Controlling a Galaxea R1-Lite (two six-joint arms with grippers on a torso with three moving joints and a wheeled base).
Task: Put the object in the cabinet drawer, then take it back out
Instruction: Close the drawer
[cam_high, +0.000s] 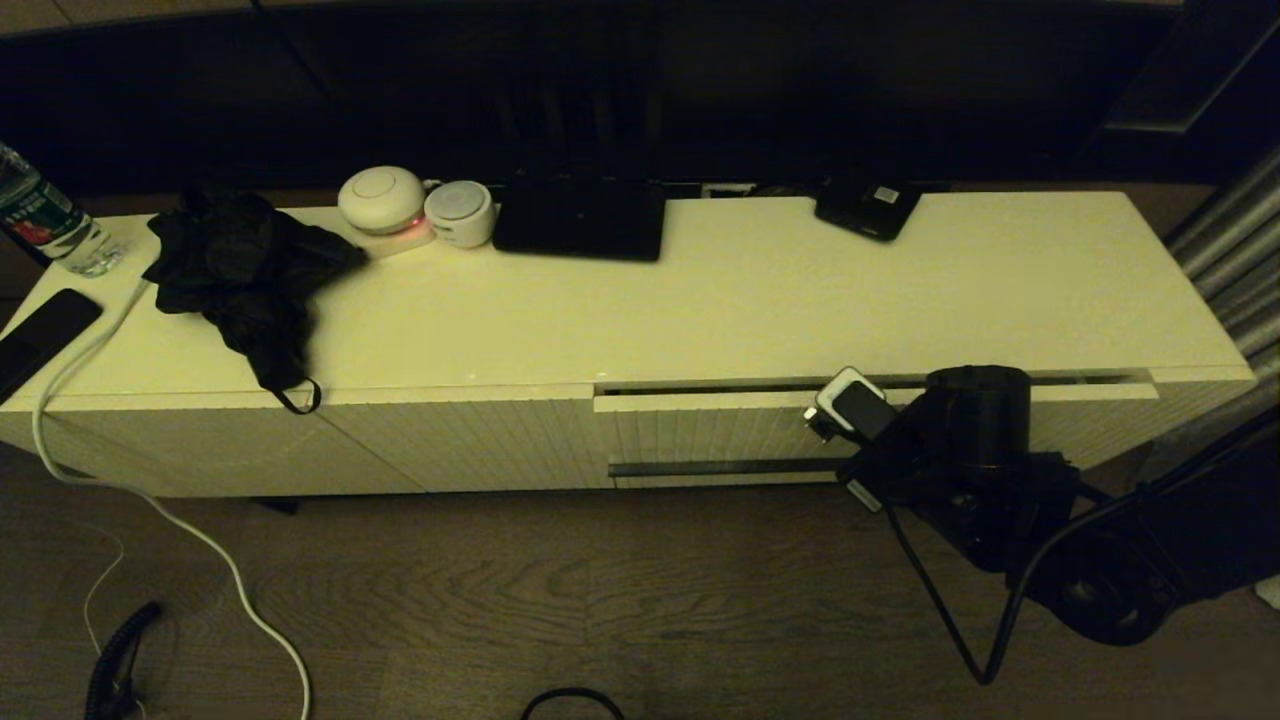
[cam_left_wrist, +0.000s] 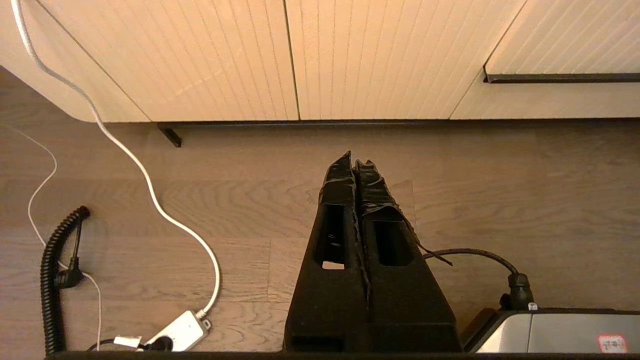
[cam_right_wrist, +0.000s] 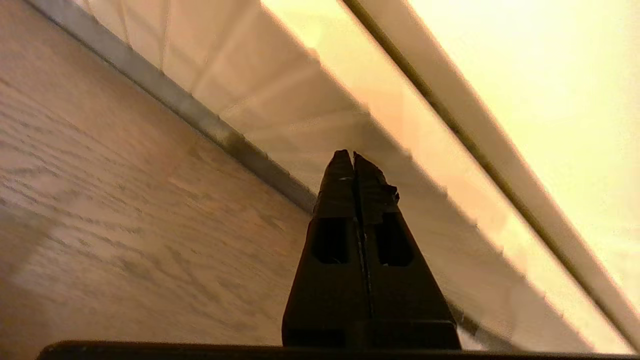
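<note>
The cabinet (cam_high: 750, 290) is a long cream sideboard across the head view. Its drawer (cam_high: 720, 425), at the right, has a ribbed front and stands out by a narrow gap, so its inside is hidden. The dark bar handle (cam_high: 720, 467) runs along the lower front. No clear bottle with a grey cap shows in any view. My right arm (cam_high: 960, 450) hangs in front of the drawer's right half. The right gripper (cam_right_wrist: 354, 155) is shut and empty, close to the drawer front (cam_right_wrist: 300, 100) just above the handle (cam_right_wrist: 200, 115). My left gripper (cam_left_wrist: 354, 160) is shut, low over the floor.
At the cabinet's left end are a bottle with a green-and-red label (cam_high: 45, 220), a phone (cam_high: 40, 330) and black cloth (cam_high: 240, 270). Two white round devices (cam_high: 382, 198), a black box (cam_high: 580, 215) and a black device (cam_high: 868, 205) line the back. A white cable (cam_high: 150, 500) trails to the floor.
</note>
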